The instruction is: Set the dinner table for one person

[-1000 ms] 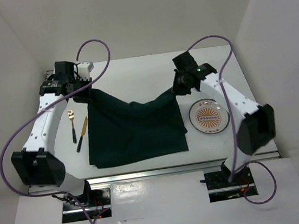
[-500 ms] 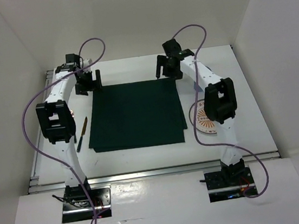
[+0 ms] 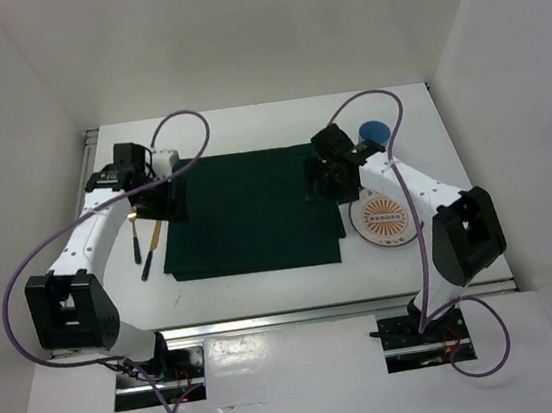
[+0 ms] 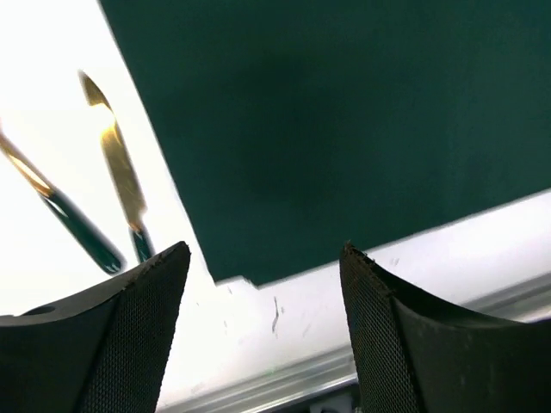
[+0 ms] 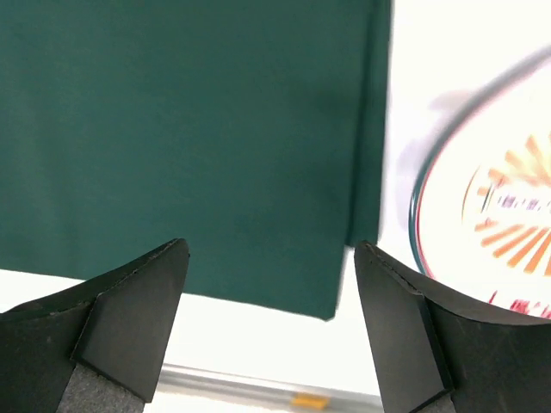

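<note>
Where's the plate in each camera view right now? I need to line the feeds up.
Top external: the plate lies right of centre, just off the right edge of the placemat.
Left wrist: the plate is not in view; the placemat fills most of the picture.
Right wrist: the plate sits at the right, cut off by the picture's edge.
Shared landmark: the dark green placemat, seen in all three.
</note>
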Motion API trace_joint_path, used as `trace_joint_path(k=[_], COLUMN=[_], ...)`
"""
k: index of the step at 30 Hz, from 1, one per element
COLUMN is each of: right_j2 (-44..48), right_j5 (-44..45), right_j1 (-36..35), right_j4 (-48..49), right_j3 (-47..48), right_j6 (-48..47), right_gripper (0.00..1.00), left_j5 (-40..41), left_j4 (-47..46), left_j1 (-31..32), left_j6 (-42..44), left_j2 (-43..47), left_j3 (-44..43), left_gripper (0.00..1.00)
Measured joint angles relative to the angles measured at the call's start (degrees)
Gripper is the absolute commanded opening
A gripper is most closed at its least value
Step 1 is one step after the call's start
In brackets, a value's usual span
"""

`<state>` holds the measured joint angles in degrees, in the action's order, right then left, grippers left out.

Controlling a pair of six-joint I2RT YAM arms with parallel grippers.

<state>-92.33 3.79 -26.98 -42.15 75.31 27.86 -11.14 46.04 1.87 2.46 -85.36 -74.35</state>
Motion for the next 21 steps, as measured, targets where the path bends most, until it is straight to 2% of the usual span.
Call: trace_joint_path(k=[1, 4, 7, 16, 21], right_j2=[0.04, 0.09, 0.35, 5.07, 5.27], right_j5=[-0.07, -1.38, -2.75, -6.67, -7.87], right_j1=[-0.02, -0.04, -0.04, -0.33, -0.42], right_j4=[-0.15, -0.11, -0.02, 2.91, 4.9], right_j3=[-1.95, -8.44, -12.61, -21.7, -24.81], right_j6=[0.68, 2.6, 4.44, 7.96, 8.81], right_gripper=[0.84, 0.84, 0.81, 0.8, 0.8], left_j5=[0.37, 2.82, 4.66, 5.51, 4.48], left_j4=[0.31, 0.22, 0.61, -1.05, 0.46], left_j1=[0.55, 1.07, 0.26, -2.14, -3.63], left_j6=[0.39, 0.59, 0.24, -2.69, -4.52], left_j2=[0.57, 0.39, -1.51, -14.01, -17.97], left_j3=[2.25, 8.96, 12.63, 10.43, 9.51], left_gripper=[0.77, 0.86, 0.89, 0.89, 0.89])
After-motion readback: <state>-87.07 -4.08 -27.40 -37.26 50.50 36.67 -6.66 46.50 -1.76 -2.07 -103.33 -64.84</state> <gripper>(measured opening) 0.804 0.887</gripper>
